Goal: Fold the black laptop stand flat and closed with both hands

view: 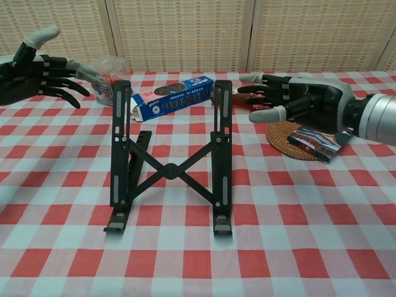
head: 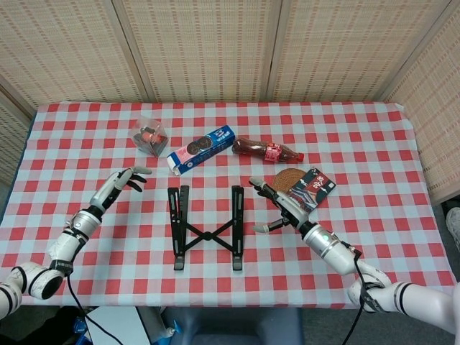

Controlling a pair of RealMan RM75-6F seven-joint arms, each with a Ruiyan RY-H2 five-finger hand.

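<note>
Here, the black laptop stand [head: 206, 227] sits propped open at table centre, untouched. The left hand [head: 121, 183] hovers at its 9 o'clock, fingers spread and empty; the right hand [head: 277, 205] hovers at 3 o'clock, likewise spread, just beside the rail. The step in hand looks like the approach. Next, each hand likely needs to meet its own rail and press inward together, so the crossed links collapse.

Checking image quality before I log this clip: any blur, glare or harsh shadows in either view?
Head view: even light, sharp, only soft shadows under the stand. Chest view: stand crisp, no glare; left hand and right hand are slightly soft.
</note>
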